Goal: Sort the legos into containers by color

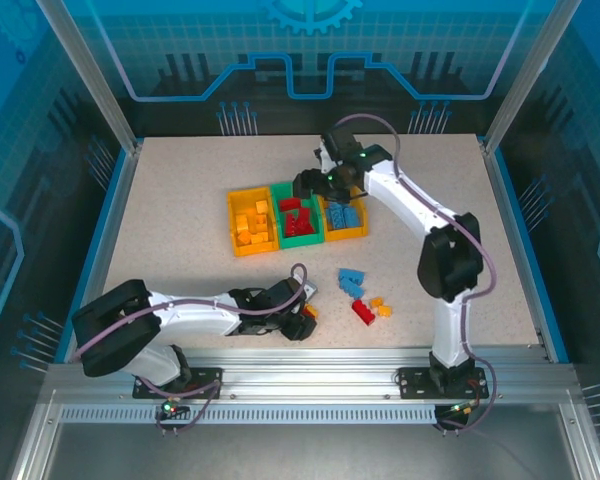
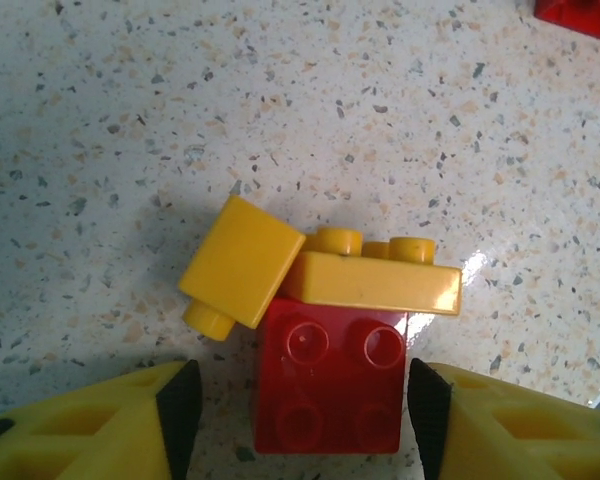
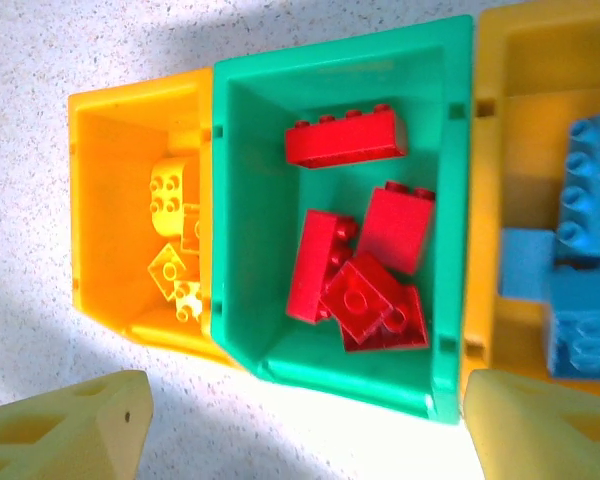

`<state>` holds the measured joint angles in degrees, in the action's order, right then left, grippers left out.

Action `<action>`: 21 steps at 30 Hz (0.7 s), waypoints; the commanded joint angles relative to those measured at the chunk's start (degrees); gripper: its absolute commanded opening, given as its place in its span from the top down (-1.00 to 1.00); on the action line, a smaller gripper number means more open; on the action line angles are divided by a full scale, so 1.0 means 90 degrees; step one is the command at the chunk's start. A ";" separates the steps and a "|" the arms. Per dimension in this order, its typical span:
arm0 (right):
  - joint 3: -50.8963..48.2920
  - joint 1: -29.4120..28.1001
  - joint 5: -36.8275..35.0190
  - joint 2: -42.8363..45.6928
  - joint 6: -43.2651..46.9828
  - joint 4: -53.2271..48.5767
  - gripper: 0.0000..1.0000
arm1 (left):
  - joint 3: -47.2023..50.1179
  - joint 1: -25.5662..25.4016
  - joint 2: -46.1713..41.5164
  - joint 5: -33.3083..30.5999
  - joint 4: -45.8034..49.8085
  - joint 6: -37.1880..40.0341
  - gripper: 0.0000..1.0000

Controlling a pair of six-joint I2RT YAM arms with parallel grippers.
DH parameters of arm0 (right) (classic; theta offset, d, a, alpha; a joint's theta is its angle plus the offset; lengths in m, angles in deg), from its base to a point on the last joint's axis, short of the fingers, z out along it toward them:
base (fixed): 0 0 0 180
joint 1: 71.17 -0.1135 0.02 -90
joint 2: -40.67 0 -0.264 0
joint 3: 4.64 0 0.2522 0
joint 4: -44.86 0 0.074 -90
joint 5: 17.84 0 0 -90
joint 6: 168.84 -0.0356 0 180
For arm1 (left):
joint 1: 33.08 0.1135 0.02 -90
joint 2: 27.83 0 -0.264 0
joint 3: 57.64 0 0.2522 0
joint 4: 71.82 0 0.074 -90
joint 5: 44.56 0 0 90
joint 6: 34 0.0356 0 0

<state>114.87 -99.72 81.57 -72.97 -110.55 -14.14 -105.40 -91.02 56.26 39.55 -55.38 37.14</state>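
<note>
In the left wrist view a red lego [image 2: 330, 385] lies on the table between my left gripper's fingers [image 2: 100, 430]. Its right side is almost at the right pad, and a gap remains on the left. Two yellow legos, one tilted [image 2: 242, 262] and one flat [image 2: 375, 282], lean on its far edge. My left gripper [image 1: 302, 318] is low at the table's front. My right gripper [image 1: 315, 188] hangs open and empty above the green container [image 3: 230, 200], which holds several red legos [image 3: 350, 270]. The left yellow container [image 3: 100, 200] holds yellow legos [image 3: 170, 190]. The right one [image 3: 490, 150] holds blue legos [image 3: 590, 200].
Loose legos lie right of my left gripper: blue ones [image 1: 351, 280], a red one [image 1: 363, 312] and small orange ones [image 1: 380, 305]. The three containers stand in a row mid-table [image 1: 232, 215]. Another red brick [image 2: 580, 15] shows at the left wrist view's top corner.
</note>
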 commanded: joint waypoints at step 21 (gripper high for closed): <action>-0.5176 0.0220 -0.1424 0.3718 0.0810 0.0704 -0.64 | -0.0100 0.0000 -0.2395 -0.1684 0.1362 -0.0050 0.23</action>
<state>72.01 -97.73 69.86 -43.05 -105.04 -10.55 -104.70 -91.37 37.99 31.34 -47.89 36.47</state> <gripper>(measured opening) 0.822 0.387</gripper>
